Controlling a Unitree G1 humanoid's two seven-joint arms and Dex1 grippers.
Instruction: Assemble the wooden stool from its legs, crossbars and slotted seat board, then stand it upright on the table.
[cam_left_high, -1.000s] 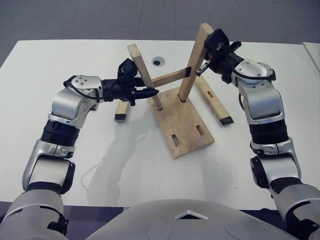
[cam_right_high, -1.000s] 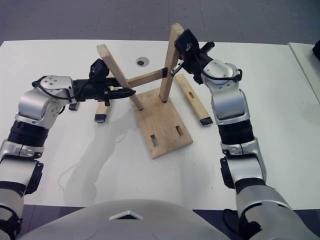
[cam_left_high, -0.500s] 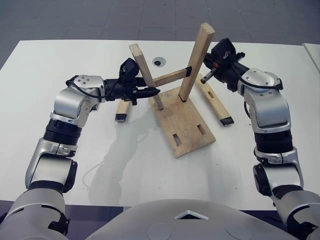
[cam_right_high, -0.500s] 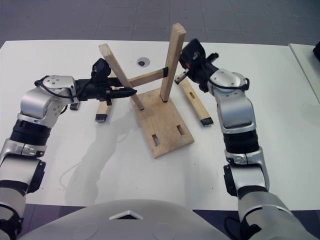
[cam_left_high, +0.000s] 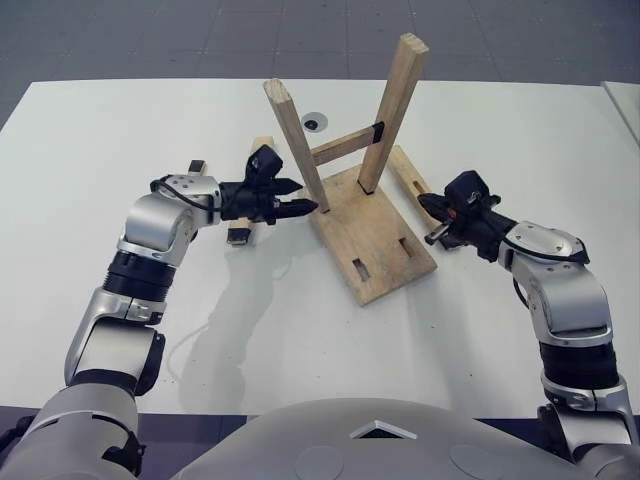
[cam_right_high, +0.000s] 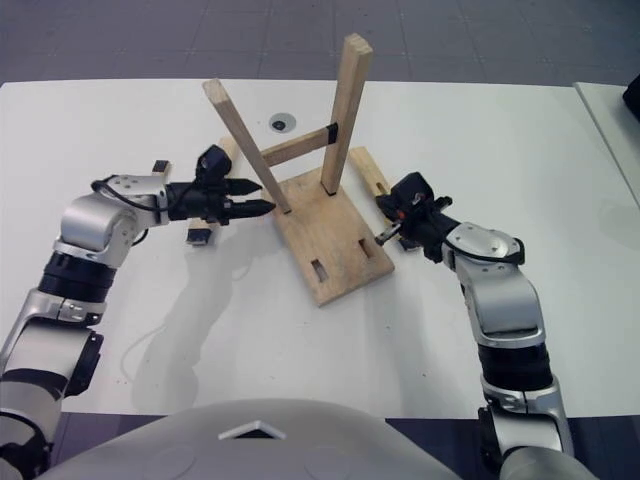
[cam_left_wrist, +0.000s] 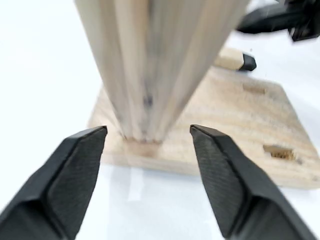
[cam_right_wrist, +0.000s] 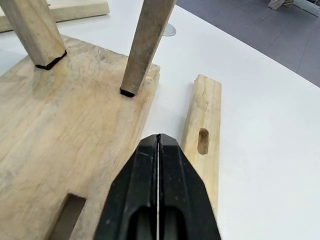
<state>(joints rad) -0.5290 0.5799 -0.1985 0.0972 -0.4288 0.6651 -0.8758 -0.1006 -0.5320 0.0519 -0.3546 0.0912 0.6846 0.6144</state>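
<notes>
Head eyes look down; 2 wrist cameras close, sharing the seat board

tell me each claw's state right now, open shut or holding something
Left claw: open, just short of the left standing leg, not gripping it.
Right claw: shut, holding nothing.

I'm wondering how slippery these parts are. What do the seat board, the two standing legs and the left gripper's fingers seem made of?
Seat board: bare unvarnished wood, by its visible grain and matte, slightly stained face.
Standing legs: the same pale raw wood, with streaked grain.
Left gripper, its fingers: matte black, probably plastic or rubber; the look leaves it open.
</notes>
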